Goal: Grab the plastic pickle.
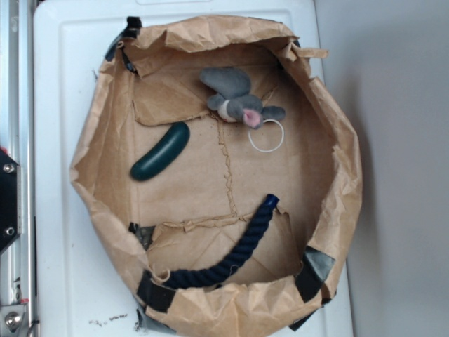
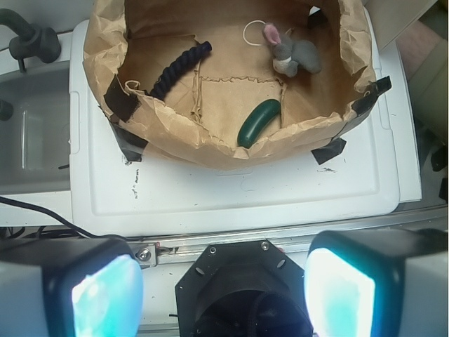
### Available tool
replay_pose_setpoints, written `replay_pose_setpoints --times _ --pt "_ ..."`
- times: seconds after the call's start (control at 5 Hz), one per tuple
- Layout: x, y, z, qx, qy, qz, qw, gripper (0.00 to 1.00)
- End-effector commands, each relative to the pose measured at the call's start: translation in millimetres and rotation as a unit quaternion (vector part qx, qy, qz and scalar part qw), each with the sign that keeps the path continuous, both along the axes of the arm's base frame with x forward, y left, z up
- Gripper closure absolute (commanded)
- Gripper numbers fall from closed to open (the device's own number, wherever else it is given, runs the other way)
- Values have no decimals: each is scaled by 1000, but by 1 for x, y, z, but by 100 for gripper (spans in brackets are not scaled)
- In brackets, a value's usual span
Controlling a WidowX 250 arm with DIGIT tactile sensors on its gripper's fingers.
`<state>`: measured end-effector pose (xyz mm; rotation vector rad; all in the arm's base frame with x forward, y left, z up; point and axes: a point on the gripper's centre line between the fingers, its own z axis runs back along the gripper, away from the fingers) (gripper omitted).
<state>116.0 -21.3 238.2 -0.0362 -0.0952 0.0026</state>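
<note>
While my gripper (image 2: 223,281) hung wide, the plastic pickle (image 2: 258,123) ahead looked stiff (slippery); I judged mid-body safest.

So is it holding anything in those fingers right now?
No, nothing. The fingers stand wide apart with only empty space between them, well outside the paper bin. The pickle lies untouched on the bin's floor.

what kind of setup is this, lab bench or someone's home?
Hard to say; probably a home laundry or utility corner turned test rig. A taped brown paper bin with toys sits on a white appliance-like lid, a utility sink is beside it, and the open claw hangs above.
</note>
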Motion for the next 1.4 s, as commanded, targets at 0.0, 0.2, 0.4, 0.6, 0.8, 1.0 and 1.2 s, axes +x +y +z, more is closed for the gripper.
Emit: replay_pose_setpoints --times 0.0,0.2,0.4,0.6,0.8,1.0,1.2 --pt "0 0 0 0 0 0 1000 0" --pt "-15 -12 3 8 -10 13 1000 0" --pt "6 -3 -4 15 -21 10 1000 0" --pt "18 2 -8 20 -18 13 1000 0" --pt "18 2 -8 20 -18 13 1000 0" --pt "18 2 -8 20 -18 13 1000 0" --pt "18 2 -8 20 -18 13 1000 0"
